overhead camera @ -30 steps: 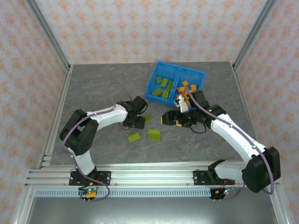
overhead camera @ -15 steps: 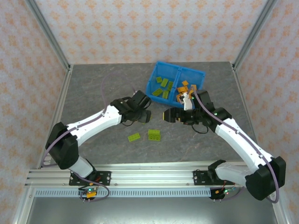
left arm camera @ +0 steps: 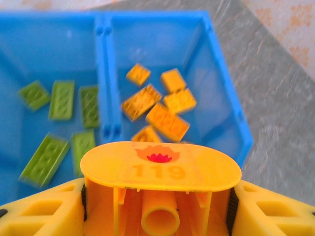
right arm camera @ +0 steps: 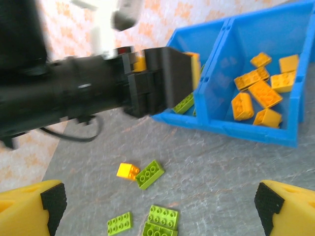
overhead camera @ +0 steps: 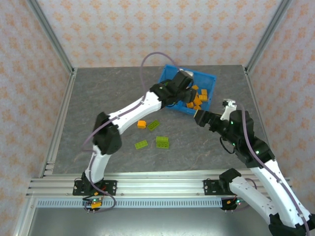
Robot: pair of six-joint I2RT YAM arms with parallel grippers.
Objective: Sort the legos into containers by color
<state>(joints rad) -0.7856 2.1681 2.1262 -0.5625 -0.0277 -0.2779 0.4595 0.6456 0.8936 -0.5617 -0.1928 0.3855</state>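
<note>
Top external: a second ago the left end effector [overhead camera: 180,87] was low over the table [overhead camera: 98,98] beside a green brick. Now it hangs over the blue bin [overhead camera: 210,78], near the divider. I cannot tell which compartment it is over.

Its fingers stand partway apart in the left wrist view. An orange-yellow brick is pinched between them.

Loose legos on the table, left to right:
- one orange brick [overhead camera: 141,124]
- a green brick [overhead camera: 153,125] just beside it
- two more greens, [overhead camera: 141,144] and [overhead camera: 162,142], nearer the arm bases

Bin contents (left wrist view):
- green bricks [left arm camera: 61,101] in the left compartment
- orange bricks [left arm camera: 157,110] in the right compartment
- no colour mixing seen

The right end effector [overhead camera: 199,117] was by the bin's near wall a second ago. It has since drawn back and to the right. Its fingers are spread wide with nothing between them.

Reading: the left arm's trip looks like a delivery to the bin. The right arm has given it room and is free for the next pick. Four bricks are left, so sorting looks close to done. The lone orange one belongs in the right compartment.

Writing: "119" is printed on the orange-yellow brick between the left end effector's fingers, under a small red flame-like mark. No other lettering is legible.
</note>
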